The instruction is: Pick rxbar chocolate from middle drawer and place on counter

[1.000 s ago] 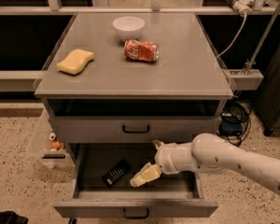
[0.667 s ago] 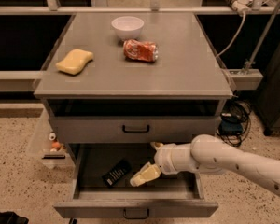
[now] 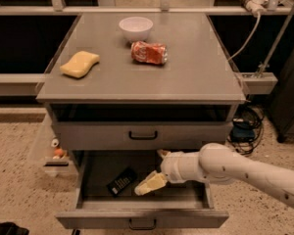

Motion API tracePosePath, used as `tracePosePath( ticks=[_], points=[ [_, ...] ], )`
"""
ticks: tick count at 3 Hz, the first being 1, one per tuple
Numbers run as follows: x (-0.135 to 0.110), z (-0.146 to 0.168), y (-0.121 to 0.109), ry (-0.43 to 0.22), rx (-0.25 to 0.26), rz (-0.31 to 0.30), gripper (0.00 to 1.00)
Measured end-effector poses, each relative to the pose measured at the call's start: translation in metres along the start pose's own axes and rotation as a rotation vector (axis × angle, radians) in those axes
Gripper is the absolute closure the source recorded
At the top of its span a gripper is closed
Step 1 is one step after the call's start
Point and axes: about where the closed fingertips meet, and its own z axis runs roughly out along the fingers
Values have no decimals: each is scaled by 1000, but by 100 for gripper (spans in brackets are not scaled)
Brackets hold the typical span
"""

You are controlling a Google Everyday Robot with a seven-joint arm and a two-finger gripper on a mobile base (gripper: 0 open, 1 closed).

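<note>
The rxbar chocolate (image 3: 121, 181), a flat black bar with white lettering, lies on the floor of the open middle drawer (image 3: 142, 218), left of centre. My gripper (image 3: 155, 169) is inside the drawer, just right of the bar and not touching it. Its fingers are spread apart with nothing between them; the lower pale finger (image 3: 149, 183) points down-left toward the bar. The white arm reaches in from the right. The counter (image 3: 196, 77) is the grey cabinet top above.
On the counter stand a white bowl (image 3: 135, 28), a crushed red soda can (image 3: 149, 52) and a yellow sponge (image 3: 80, 64). The drawer above (image 3: 142, 135) is closed. A clear bin (image 3: 53, 151) sits left of the cabinet; cables lie at the right.
</note>
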Motion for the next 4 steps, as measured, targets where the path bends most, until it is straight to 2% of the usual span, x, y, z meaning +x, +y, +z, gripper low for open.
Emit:
tracePosePath(
  ticks=[2, 3, 4],
  points=[
    [20, 56, -5, -85, -54, 139, 0],
    [27, 74, -4, -94, -55, 191, 0],
    [27, 74, -4, -94, -54, 192, 0]
  ],
)
